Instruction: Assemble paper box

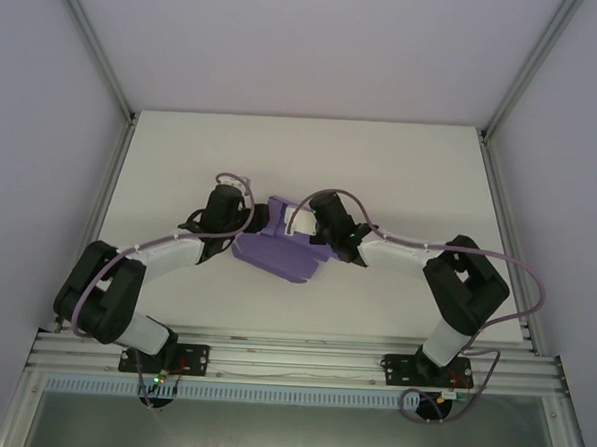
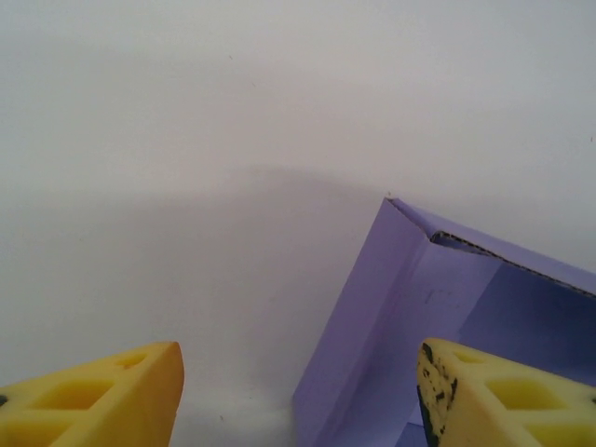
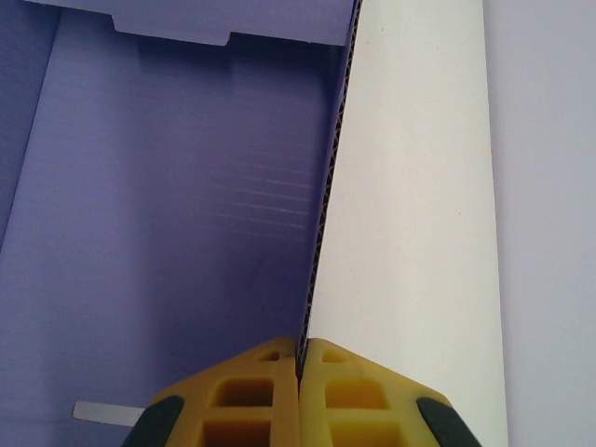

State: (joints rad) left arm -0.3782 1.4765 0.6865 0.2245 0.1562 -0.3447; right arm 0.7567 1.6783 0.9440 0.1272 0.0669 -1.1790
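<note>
The purple paper box (image 1: 277, 250) lies partly folded at the table's middle, between both wrists. My right gripper (image 3: 300, 358) is shut on the edge of a raised flap (image 3: 410, 205), purple inside and white outside; the purple inner panel (image 3: 177, 214) spreads to its left. My left gripper (image 2: 298, 396) is open, its yellow fingers (image 2: 112, 391) wide apart, and a folded purple side wall (image 2: 391, 317) stands between them, nearer the right finger (image 2: 484, 396). From above, the left gripper (image 1: 247, 219) sits at the box's left end and the right gripper (image 1: 313, 224) at its upper right.
The white table (image 1: 181, 167) spreads around the box, with aluminium frame posts (image 1: 98, 43) at the back corners and a rail (image 1: 291, 361) along the near edge, where both arm bases are bolted. Cables (image 1: 516, 275) loop off the right arm.
</note>
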